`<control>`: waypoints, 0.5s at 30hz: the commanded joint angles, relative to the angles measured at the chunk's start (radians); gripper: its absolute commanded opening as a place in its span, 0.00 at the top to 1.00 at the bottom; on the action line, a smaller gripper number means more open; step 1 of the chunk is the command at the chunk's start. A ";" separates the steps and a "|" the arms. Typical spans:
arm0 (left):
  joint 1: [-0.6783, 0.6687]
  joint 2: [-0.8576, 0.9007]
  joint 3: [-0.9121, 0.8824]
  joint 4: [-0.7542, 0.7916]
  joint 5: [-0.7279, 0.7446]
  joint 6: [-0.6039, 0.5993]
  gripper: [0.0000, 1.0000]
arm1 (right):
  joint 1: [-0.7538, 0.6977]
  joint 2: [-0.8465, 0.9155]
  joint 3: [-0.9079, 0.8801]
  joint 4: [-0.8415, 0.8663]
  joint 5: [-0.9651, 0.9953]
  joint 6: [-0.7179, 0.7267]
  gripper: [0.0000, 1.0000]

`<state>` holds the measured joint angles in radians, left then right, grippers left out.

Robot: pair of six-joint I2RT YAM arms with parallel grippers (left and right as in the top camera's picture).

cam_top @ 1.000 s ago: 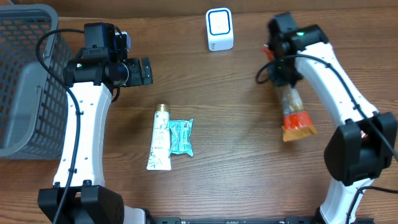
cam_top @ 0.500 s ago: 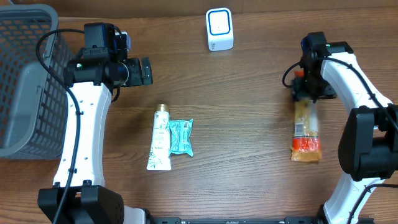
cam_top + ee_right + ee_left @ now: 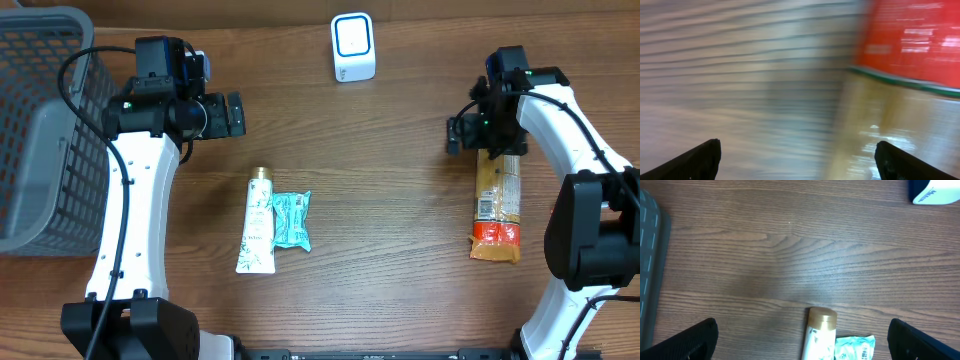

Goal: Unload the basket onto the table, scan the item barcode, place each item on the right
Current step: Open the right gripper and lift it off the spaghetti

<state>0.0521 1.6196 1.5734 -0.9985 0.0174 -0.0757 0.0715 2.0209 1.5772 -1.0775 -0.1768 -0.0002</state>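
Note:
A long snack packet [image 3: 497, 200] with a tan body and an orange-red end lies flat on the table at the right. My right gripper [image 3: 475, 140] hovers open at its far end and holds nothing. The right wrist view is blurred: the snack packet [image 3: 905, 45] fills the right side, and the right gripper [image 3: 800, 165] is spread wide above it. A white scanner [image 3: 353, 47] with a blue face stands at the back centre. My left gripper [image 3: 228, 115] is open and empty above the table, behind a gold-capped white tube [image 3: 257, 222] and a teal packet [image 3: 291, 220].
A grey mesh basket [image 3: 40, 130] stands at the far left, its edge [image 3: 647, 280] just showing in the left wrist view. That view also shows the tube [image 3: 821, 330], the teal packet [image 3: 855, 347], a corner of the scanner [image 3: 935, 192] and the left gripper [image 3: 802, 345].
My right gripper carried the snack packet to the right, laid it on the table and opened, letting it go. The left arm has not moved.

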 commanded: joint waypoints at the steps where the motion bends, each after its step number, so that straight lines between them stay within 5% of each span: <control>1: -0.013 -0.005 0.011 0.004 -0.006 -0.014 0.00 | -0.003 -0.027 0.012 -0.001 -0.300 0.000 0.00; 5: -0.013 -0.005 0.011 0.004 -0.006 -0.014 0.00 | 0.021 -0.027 0.011 -0.028 -0.268 0.000 0.05; 9: -0.013 -0.005 0.011 0.004 -0.006 -0.014 0.00 | 0.036 -0.026 -0.023 -0.043 -0.173 0.002 0.30; 15: -0.013 -0.005 0.011 0.004 -0.006 -0.014 0.00 | 0.038 -0.025 -0.163 0.089 -0.137 0.034 0.31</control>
<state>0.0521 1.6196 1.5734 -0.9985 0.0170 -0.0757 0.1097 2.0190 1.4761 -1.0294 -0.3504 0.0101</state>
